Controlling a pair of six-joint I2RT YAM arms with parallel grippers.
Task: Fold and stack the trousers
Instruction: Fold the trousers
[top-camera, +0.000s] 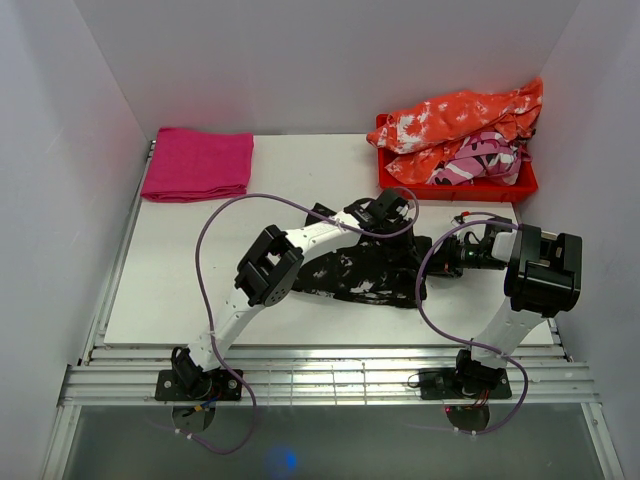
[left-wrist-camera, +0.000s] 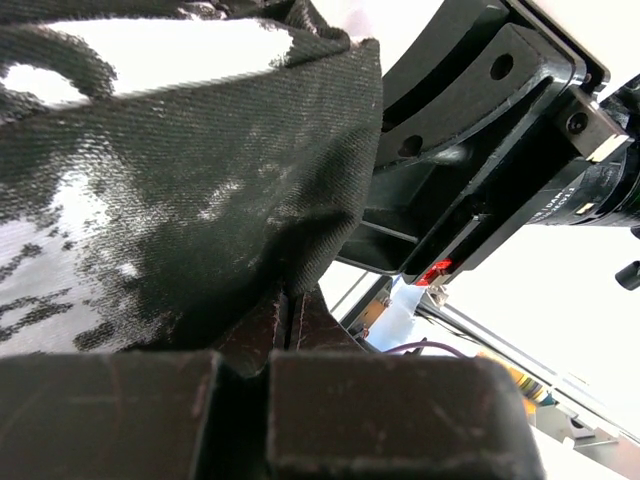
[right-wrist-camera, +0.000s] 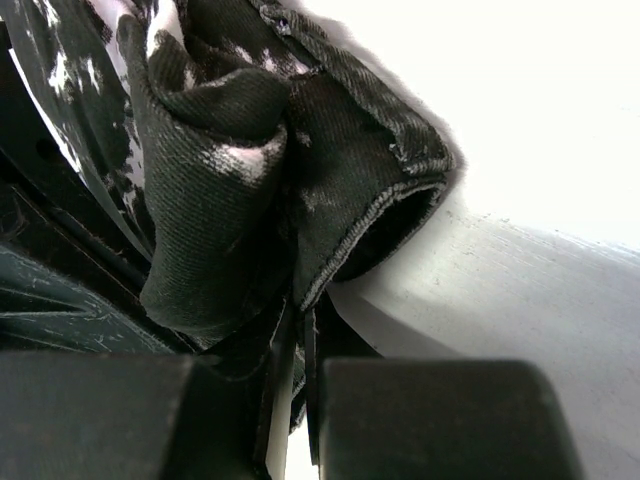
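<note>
There is one flat white bench (top-camera: 300, 165). There is one pair of soft black fabric trousers mottled with white splotches (top-camera: 365, 275), one folded plain magenta cloth (top-camera: 198, 163) and one rectangular red plastic bin (top-camera: 455, 190). The bin holds two garments: one orange-and-white splotched garment (top-camera: 460, 115) and one pink, white and black patterned garment (top-camera: 485, 160). There are two white-and-black robot arms, one left arm (top-camera: 268, 270) and one right arm (top-camera: 543, 265). Each carries one black two-finger pincer, which makes two: the left pincer (left-wrist-camera: 286, 315) and the right pincer (right-wrist-camera: 300, 345). Thin purple cables number two, one left cable (top-camera: 205, 250) and one right cable (top-camera: 425, 285).
</note>
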